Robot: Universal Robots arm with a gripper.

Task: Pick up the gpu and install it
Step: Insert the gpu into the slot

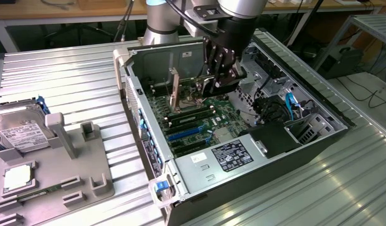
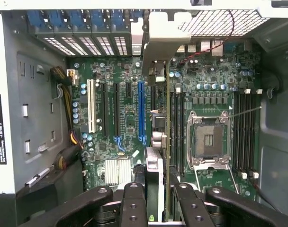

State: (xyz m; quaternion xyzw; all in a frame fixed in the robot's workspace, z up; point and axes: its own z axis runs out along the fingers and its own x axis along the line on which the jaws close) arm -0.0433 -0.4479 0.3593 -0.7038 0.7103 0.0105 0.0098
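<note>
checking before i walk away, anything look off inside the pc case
Nothing spilled or broken. The graphics card is held on edge by the gripper over the motherboard, and the processor socket is empty.

An open PC case (image 1: 131, 89) lies on its side in the middle of the bench (image 1: 73, 75), with its motherboard (image 1: 202, 125) facing up. A labelled power supply (image 1: 234, 155) sits at the case's near end, and blue cables (image 1: 292, 104) run close by. The board carries a CPU socket (image 2: 209, 139), a blue slot (image 2: 141, 111), a white slot (image 2: 91, 105) and a heatsink (image 2: 118, 171). At the bench's edge on the exterior view's left, a grey tray (image 1: 92, 181) holds a hard drive (image 1: 20, 129), a CPU (image 1: 18, 175) and a RAM stick (image 1: 38, 192).
</note>
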